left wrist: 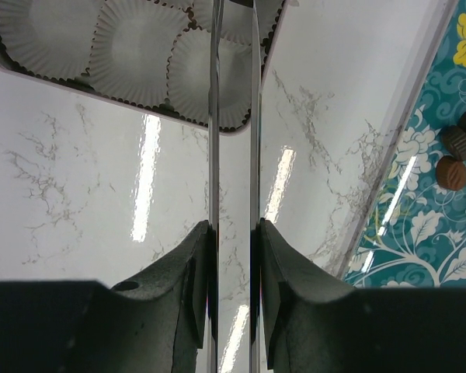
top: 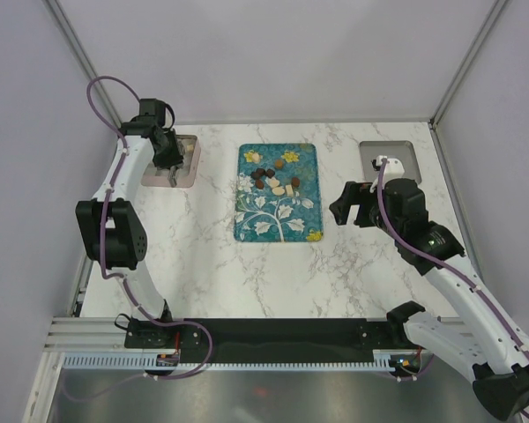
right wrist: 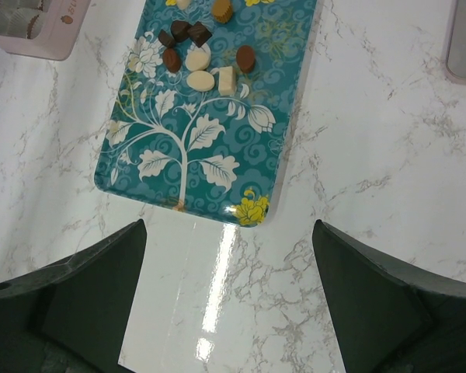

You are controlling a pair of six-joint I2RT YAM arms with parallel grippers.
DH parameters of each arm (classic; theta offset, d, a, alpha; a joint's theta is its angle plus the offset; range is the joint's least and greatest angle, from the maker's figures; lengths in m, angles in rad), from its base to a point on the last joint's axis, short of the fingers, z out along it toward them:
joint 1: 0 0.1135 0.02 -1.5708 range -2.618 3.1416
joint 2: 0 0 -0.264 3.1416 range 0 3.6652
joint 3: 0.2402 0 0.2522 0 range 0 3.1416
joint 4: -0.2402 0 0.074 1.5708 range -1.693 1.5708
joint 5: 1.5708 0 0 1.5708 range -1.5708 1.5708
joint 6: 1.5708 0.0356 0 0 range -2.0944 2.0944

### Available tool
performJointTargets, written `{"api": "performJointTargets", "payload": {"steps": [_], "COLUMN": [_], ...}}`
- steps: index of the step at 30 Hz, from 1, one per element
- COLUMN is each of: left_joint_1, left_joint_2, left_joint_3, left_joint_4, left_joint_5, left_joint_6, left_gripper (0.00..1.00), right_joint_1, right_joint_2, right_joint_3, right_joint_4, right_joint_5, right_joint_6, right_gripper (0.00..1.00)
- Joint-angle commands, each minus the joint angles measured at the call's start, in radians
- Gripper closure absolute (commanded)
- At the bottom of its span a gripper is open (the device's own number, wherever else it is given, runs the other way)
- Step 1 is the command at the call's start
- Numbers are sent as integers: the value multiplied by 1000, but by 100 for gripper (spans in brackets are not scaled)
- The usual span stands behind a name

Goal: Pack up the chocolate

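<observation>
- Top: chocolate (top: 273, 179) sits on tray (top: 278, 225), mid-counter (top: 353, 264); left tool (top: 170, 167) over box (top: 194, 150), right tool (top: 348, 207) right of tray.
- Left wrist: left tool clamps tongs (left wrist: 214, 116); visible cups (left wrist: 132, 54) empty, but top view shows a pale chocolate packed already.
- Right wrist: right tool gapes wide, empty.

No legible text, brand or number found; sole candidate is a small brown print (right wrist: 67, 9) on the rim of the pink box (right wrist: 46, 43), just left of the teal tray (right wrist: 245, 151), too blurred to read.
</observation>
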Motion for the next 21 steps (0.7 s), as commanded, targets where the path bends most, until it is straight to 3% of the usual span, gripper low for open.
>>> {"api": "performJointTargets", "payload": {"steps": [1,21], "left_joint_1": [-1,-1], "left_joint_2": [12,51], "left_joint_3": [-9,27], "left_joint_4": [28,38], "left_joint_5": [29,0], "left_joint_6": [26,34], "left_gripper": [73,60], "right_joint_1": [-1,-1], "right_joint_2": [5,3], "right_joint_3": [35,28], "right_joint_4": [48,49], "right_joint_5": [13,30], "right_joint_6": [-8,-14], "right_gripper": [3,3]}}
